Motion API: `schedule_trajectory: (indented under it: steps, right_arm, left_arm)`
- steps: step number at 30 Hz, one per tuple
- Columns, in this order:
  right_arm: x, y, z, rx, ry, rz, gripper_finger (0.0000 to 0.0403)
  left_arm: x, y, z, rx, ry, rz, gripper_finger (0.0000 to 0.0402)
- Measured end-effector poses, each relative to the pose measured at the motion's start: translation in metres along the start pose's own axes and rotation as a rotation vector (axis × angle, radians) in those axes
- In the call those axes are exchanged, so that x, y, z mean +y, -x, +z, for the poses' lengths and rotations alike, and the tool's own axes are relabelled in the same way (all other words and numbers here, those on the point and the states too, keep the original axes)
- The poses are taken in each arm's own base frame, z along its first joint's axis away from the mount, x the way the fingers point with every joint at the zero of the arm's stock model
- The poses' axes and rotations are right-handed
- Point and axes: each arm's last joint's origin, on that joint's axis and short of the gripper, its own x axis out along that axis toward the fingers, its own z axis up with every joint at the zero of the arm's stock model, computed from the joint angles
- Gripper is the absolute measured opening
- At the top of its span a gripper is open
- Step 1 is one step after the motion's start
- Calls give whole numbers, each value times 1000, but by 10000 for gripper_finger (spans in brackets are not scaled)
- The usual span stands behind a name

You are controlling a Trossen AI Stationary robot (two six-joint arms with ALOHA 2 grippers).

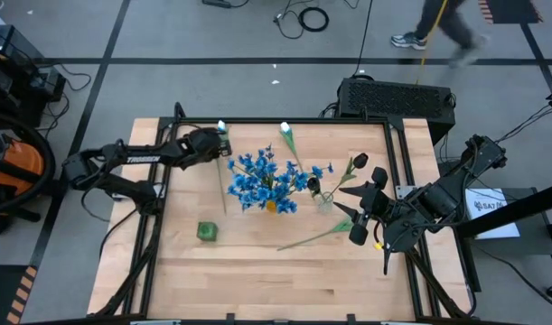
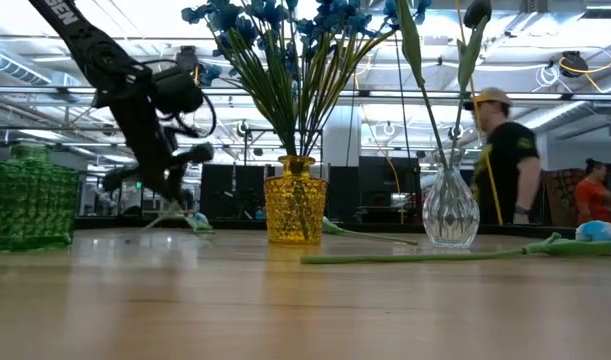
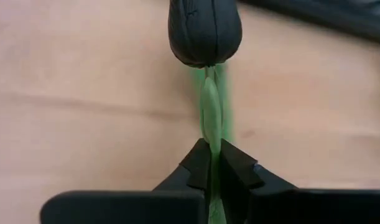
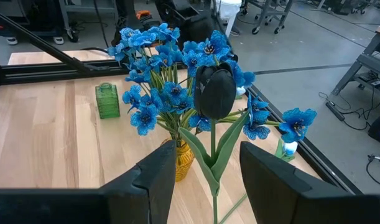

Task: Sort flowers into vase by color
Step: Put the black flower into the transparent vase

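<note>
The left gripper (image 3: 209, 163) is closed on the green stem (image 3: 211, 115) of a dark bud (image 3: 204, 31), seen only in its wrist view. The high view places it near the table's (image 1: 257, 271) far-left edge. The right gripper (image 4: 205, 171) stands open before the blue flowers (image 4: 171, 93) in the yellow vase (image 2: 294, 210).

We're in a big open robotics lab or industrial workshop hall. Around the wooden table (image 1: 257, 271) lies grey concrete floor (image 1: 212, 45) marked with dark lines, with loose cables (image 1: 303, 18) coiled on it beyond the table's far edge. Beside them a person (image 1: 443, 27) walks past. Looking level across the table, there are overhead strip lights (image 2: 75, 55), ceiling pipes, dark equipment racks, and two people (image 2: 505, 160) standing behind it.
</note>
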Motion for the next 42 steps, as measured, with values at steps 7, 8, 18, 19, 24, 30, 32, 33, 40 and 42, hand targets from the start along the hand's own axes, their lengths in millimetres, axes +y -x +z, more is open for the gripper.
schedule_trajectory:
  steps: [7, 8, 18, 19, 24, 30, 32, 33, 40, 42]
  right_arm:
    - [4, -3, -2, 8, -3, -3, 169]
    - [6, -4, -3, 13, 3, -2, 169]
    - [46, -11, 4, -93, 84, 116, 169]
    - [52, -11, 4, -109, 88, 132, 168]
    - [93, -24, -6, -150, 111, 216, 146]
    - [150, -70, -36, -211, 101, 230, 66]
    - [169, -95, -51, -238, 82, 280, 31]
    - [177, -109, -58, -257, 66, 312, 17]
    - [214, -197, -84, -274, -72, 346, 10]
    - [222, -217, -82, -269, -87, 356, 4]
  left_arm:
    - [-14, 36, 22, -111, -42, -186, 23]
    - [-16, 45, 26, -132, -51, -211, 23]
    - [-6, 137, 51, -276, -237, -491, 24]
    - [-4, 145, 52, -279, -252, -549, 24]
    - [9, 177, 50, -277, -285, -763, 24]
    - [21, 200, 47, -293, -303, -915, 24]
    - [24, 204, 46, -288, -310, -951, 24]
    - [24, 206, 46, -282, -316, -967, 24]
    - [25, 209, 44, -248, -343, -1020, 24]
    - [25, 209, 44, -248, -344, -1021, 24]
